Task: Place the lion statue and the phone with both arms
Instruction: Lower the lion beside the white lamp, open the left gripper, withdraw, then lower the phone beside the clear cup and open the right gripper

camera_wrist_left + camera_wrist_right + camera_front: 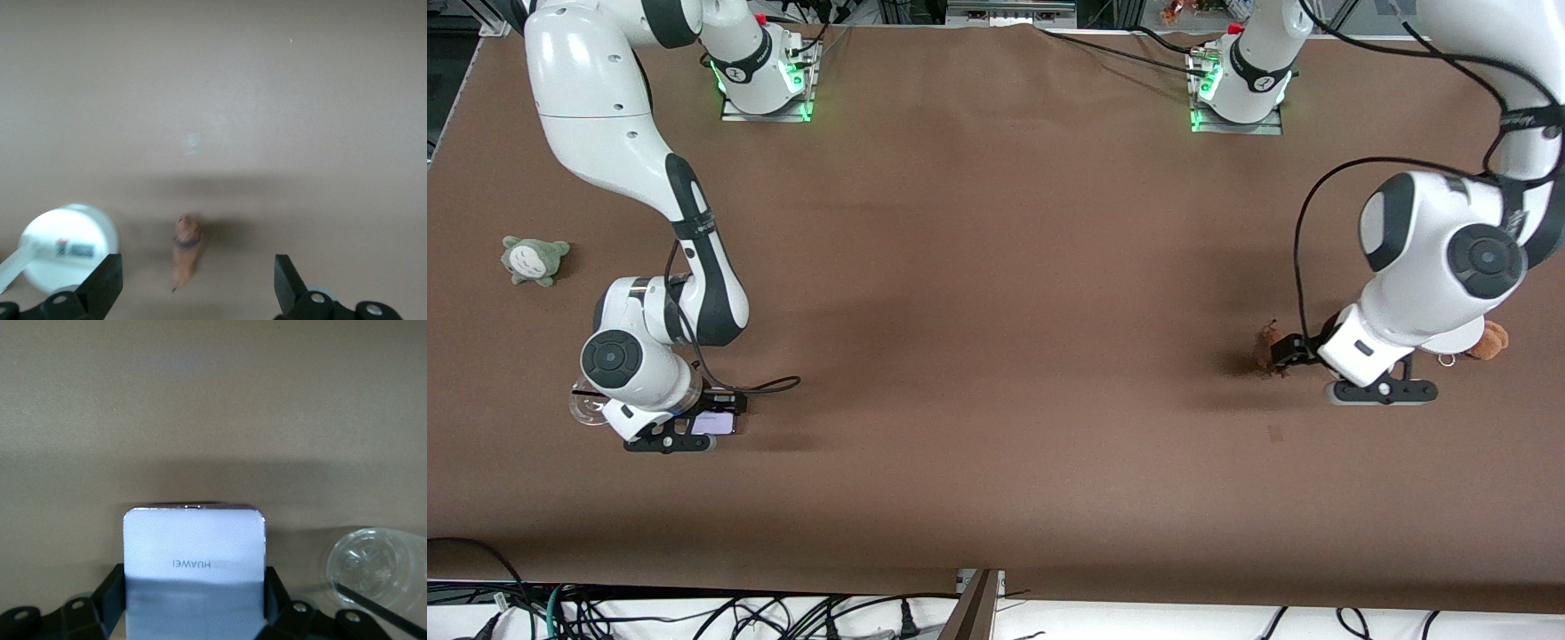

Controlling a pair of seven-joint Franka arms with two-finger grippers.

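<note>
The phone (193, 553), pale lavender-white with a dark edge, sits between the fingers of my right gripper (193, 603). Both fingers press on its long sides. In the front view the phone (713, 423) and the right gripper (710, 418) are low at the table, at the right arm's end. The lion statue (185, 257), small and orange-brown, lies on the table well below the wide-open fingers of my left gripper (198, 283) and touches neither. In the front view the lion statue (1265, 347) lies just beside the left gripper (1291, 353), at the left arm's end.
A white round-disc stand (63, 247) lies close beside the lion statue. A clear plastic cup (373, 563) lies beside the phone. A grey-green plush (534, 260) lies to the left of the right arm in the front view. An orange-brown plush with a ring (1489, 340) lies by the left arm.
</note>
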